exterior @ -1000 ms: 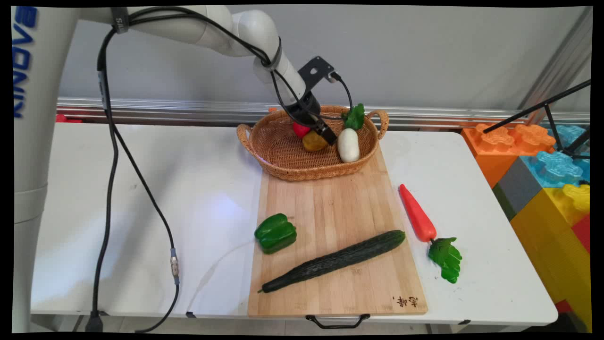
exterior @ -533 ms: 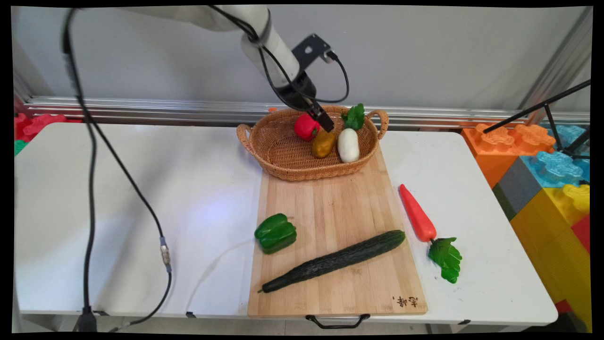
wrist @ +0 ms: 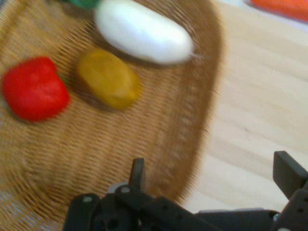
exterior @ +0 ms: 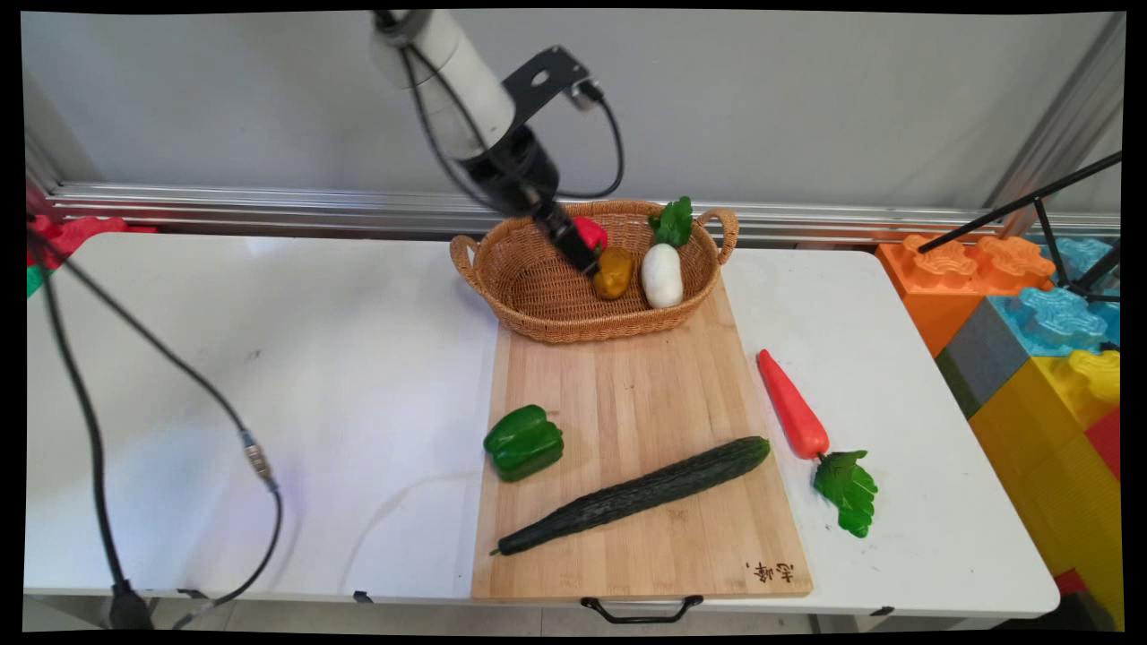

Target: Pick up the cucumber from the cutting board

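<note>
Gripper (exterior: 581, 255) sits raised over the wicker basket (exterior: 529, 300), which stands at the far edge of the cutting board (exterior: 627, 403), toward the table's (exterior: 269, 358) far side. You see its fingers spread apart in the hand view with nothing between them: one finger (wrist: 138, 174) low at the centre, the other (wrist: 288, 173) far off to the right.

The thing nearest your fingertips is the yellow-brown potato (exterior: 614, 272); in the main view the black finger overlaps its left side, though you cannot tell from that angle whether it touches. The hand view suggests not: there the potato (wrist: 109, 84) lies well ahead of the fingers and to the left, its long axis running slantwise, with the red pepper (wrist: 33, 89) just beside it and the white radish (wrist: 143, 31) beyond, lying roughly parallel.

The main view gives you what the hand camera cannot: the radish's green leaves (exterior: 674, 221) against the basket's far rim, and the red pepper (exterior: 590, 231) half hidden behind the finger. It also shows a green pepper (exterior: 524, 442) on the board's left edge, a cucumber (exterior: 636, 494) lying diagonally near the board's near edge, and a carrot (exterior: 793, 405) on the table off the board's right edge.
</note>
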`<state>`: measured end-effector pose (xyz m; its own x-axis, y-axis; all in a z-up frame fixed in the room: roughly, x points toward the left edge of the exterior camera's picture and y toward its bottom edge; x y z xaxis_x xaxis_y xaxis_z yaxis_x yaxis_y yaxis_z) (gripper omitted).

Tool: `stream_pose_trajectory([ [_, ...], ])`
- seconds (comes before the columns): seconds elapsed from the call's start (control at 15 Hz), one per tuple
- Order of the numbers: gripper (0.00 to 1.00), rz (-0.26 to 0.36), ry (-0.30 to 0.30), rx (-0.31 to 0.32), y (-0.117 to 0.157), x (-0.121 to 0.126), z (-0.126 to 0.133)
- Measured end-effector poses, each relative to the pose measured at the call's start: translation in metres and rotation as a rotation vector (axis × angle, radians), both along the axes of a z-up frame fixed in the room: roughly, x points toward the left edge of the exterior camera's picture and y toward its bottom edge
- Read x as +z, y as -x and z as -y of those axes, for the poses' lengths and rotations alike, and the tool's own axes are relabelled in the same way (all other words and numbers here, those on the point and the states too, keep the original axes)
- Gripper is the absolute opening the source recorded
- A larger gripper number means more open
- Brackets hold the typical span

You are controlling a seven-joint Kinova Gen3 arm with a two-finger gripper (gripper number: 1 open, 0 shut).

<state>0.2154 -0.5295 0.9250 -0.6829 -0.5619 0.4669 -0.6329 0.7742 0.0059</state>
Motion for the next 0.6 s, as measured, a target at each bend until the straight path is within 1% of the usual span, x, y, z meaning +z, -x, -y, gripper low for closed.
stream_pose_trajectory([
  [0.2,1.00,-0.007,-0.043,-0.035,0.003,-0.005,-0.037],
  [0.33,1.00,-0.024,-0.086,-0.056,0.012,-0.015,-0.060],
  [0.6,1.00,-0.060,-0.156,-0.100,0.033,-0.031,-0.088],
])
